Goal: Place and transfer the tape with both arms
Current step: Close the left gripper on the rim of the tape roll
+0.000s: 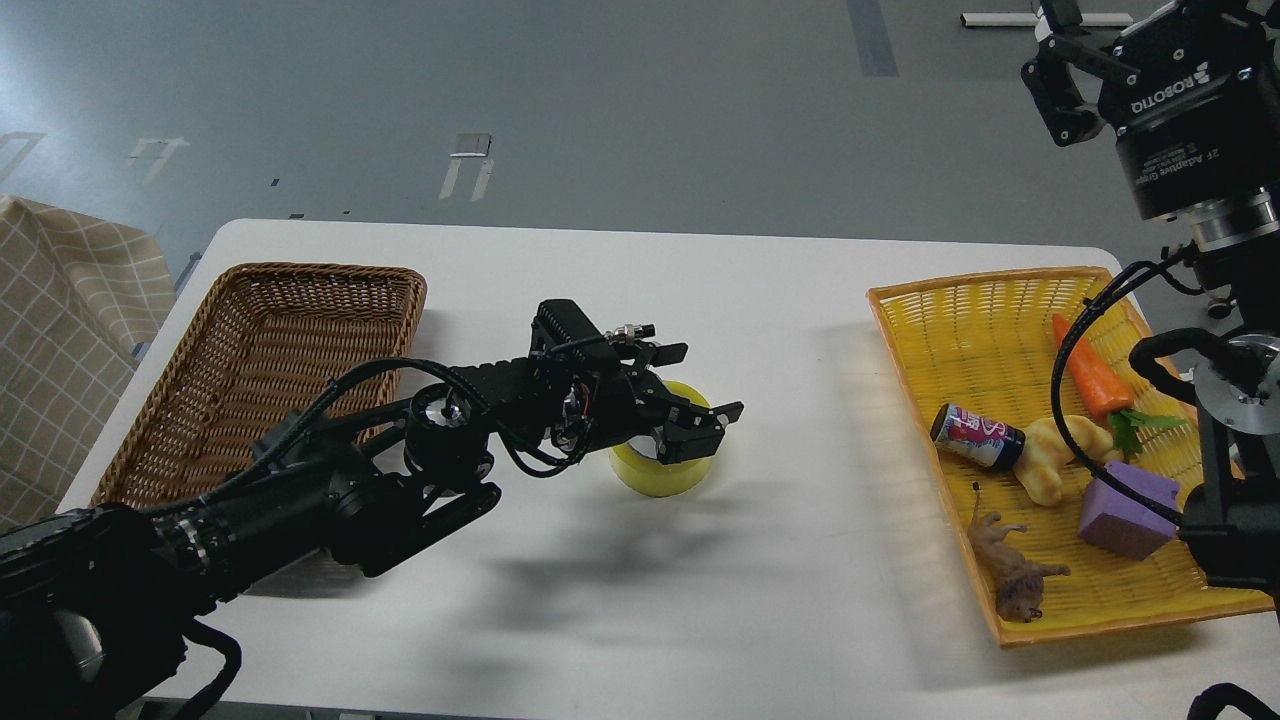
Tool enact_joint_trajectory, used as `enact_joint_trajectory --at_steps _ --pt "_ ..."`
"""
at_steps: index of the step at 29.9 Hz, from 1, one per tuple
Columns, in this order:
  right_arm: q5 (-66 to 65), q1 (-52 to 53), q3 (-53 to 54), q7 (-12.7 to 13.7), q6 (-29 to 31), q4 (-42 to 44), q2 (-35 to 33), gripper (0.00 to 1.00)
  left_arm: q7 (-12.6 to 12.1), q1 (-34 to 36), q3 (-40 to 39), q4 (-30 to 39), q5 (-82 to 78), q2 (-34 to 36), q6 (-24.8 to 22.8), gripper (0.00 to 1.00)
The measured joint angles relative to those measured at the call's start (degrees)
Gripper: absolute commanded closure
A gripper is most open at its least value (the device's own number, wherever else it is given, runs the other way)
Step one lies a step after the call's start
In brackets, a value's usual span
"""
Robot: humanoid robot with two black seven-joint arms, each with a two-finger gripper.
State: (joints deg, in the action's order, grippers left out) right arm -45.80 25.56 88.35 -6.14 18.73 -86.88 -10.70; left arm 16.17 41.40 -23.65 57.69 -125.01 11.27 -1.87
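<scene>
Tape (662,472) sits near the middle of your white table (760,300), resting on the surface with its round opening facing up, so the axis through its core runs upright and the flat yellow band wraps around the sides. Only the lower front curve and a slice of the far rim show; the rest is hidden behind your left gripper.

Your left arm (330,490) reaches in from the lower left and crosses in front of the brown wicker basket (260,340). Your left gripper (712,380) lies over the top of the tape, pointing right. You can make out two fingers set apart, one higher near the back rim (668,353) and one lower and further right, so the jaws stand partly spread. The body of the gripper overlaps the roll, but whether a finger presses on the tape or sits inside its hole cannot be told from this angle.

Your right arm (1200,200) stands high at the upper right, well apart from the tape. Your right gripper (1055,70) points toward the top left with its fingers visibly parted and nothing between them.

Below that arm, the yellow tray (960,330) on the right side of the table holds a carrot (1090,380), a small can (975,435) lying on its side, a purple block (1125,510) and a toy animal (1010,570).
</scene>
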Motion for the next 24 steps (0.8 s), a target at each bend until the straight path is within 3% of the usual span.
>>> enact_joint_trajectory --at_steps 15,24 --pt "0.0 -0.9 0.2 0.0 -0.1 0.6 0.3 0.01 0.4 0.8 0.1 -3.0 0.0 1.1 1.8 0.02" --pt "0.0 -1.4 0.5 0.0 -0.2 0.4 0.4 0.01 0.8 0.2 3.0 -6.1 0.0 3.7 5.1 0.02"
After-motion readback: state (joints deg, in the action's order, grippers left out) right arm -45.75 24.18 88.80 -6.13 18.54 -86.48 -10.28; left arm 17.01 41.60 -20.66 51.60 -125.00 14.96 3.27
